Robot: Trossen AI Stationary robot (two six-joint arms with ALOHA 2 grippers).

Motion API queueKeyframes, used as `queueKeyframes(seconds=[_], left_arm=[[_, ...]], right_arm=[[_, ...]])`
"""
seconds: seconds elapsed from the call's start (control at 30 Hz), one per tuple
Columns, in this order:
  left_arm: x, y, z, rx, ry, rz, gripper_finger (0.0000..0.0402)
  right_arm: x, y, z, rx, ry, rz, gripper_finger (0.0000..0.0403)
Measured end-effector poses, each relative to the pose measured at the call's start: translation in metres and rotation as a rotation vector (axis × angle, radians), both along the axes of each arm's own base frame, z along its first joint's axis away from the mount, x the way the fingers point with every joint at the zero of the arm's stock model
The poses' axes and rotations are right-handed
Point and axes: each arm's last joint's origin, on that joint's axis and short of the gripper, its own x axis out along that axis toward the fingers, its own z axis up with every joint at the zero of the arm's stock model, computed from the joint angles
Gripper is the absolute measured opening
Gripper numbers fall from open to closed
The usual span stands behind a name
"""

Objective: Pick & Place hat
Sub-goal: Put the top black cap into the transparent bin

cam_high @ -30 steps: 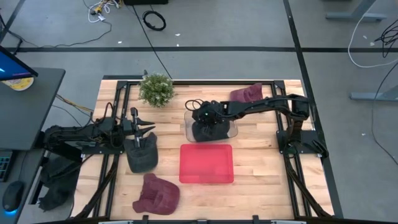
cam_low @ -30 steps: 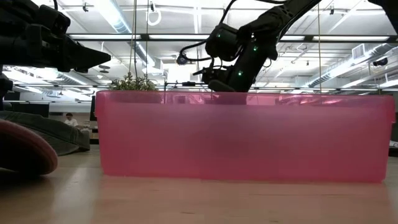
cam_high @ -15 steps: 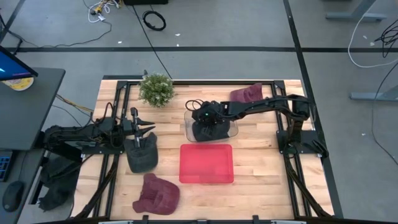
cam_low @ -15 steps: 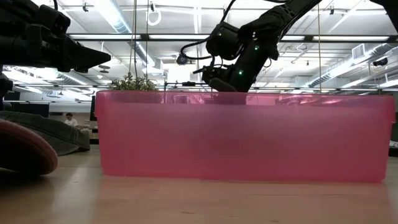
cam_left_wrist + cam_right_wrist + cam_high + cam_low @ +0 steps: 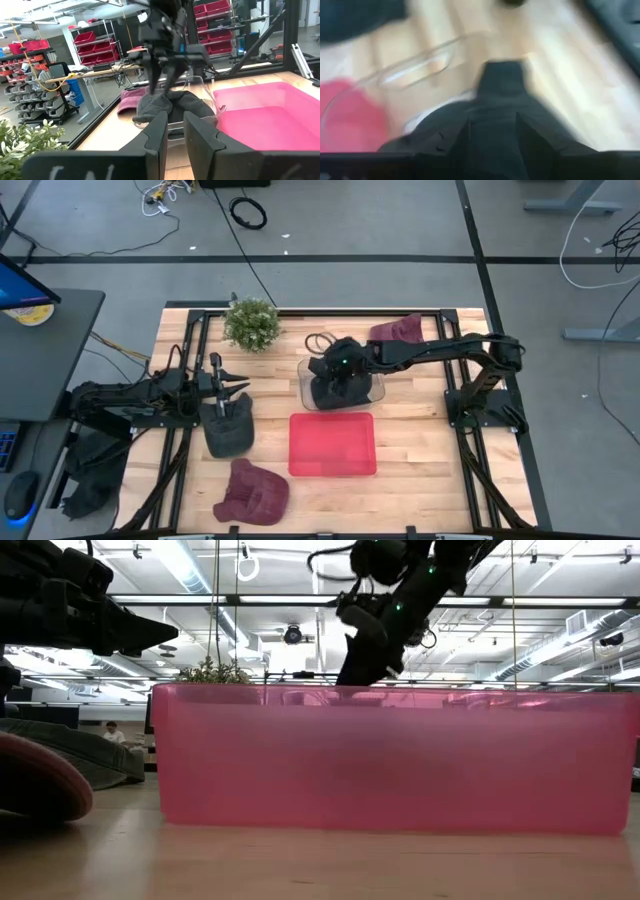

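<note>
Dark grey hat [image 5: 340, 389]: lies in the clear plastic bin [image 5: 378, 388] at table centre, behind the pink tray [image 5: 333, 443]. Right gripper [image 5: 338, 376]: above the hat, fingers parted, grasping nothing (seen from the left wrist view). Left gripper [image 5: 237, 389]: over a second dark hat [image 5: 228, 428]; its grip cannot be told. Maroon caps [image 5: 253, 492], potted plant [image 5: 251, 323] elsewhere.

no readable text, no labels, no brand marks, no numbers or signs in any view
</note>
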Motion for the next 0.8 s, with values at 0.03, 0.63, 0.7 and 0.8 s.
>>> queueKeyframes(seconds=[0.03,0.63,0.7,0.8], left_arm=[[0.0,0.0,0.0,0.0,0.0,0.0,0.0067],[0.0,0.0,0.0,0.0,0.002,0.0,0.0067],[0.0,0.0,0.0,0.0,0.002,0.0,0.0067],[0.0,0.0,0.0,0.0,0.002,0.0,0.0067]], right_arm=[[-0.002,0.0,0.004,-0.023,-0.008,-0.042,0.0162],[-0.027,-0.024,-0.048,0.168,0.123,-0.275,0.0066],[-0.028,-0.025,-0.048,0.189,0.133,-0.266,0.0058],[-0.028,-0.025,-0.049,0.187,0.137,-0.232,0.0048]])
